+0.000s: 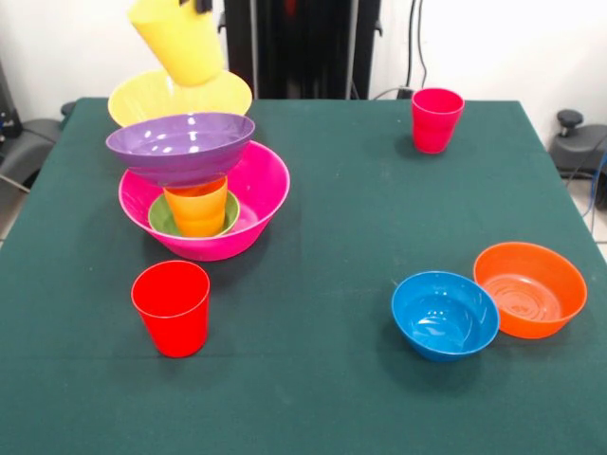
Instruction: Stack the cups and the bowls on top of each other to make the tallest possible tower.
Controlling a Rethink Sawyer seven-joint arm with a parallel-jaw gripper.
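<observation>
The tower stands at the left: a big hot-pink bowl (264,190) holds a small green bowl (159,218), an orange cup (197,210) stands in that, and a wide purple bowl (180,144) rests on the cup. A yellow cup (178,40) hangs tilted above the purple bowl. Only a black tip of my gripper (199,5) shows at the top edge, shut on the yellow cup's upper end. A red cup (173,308) stands in front of the tower. A crimson-pink cup (436,118) stands at the far right.
A big orange-yellow bowl (133,97) sits just behind the tower. A blue bowl (444,315) and an orange bowl (531,289) sit touching at the right front. The green table cloth (322,237) ends near the orange bowl on the right.
</observation>
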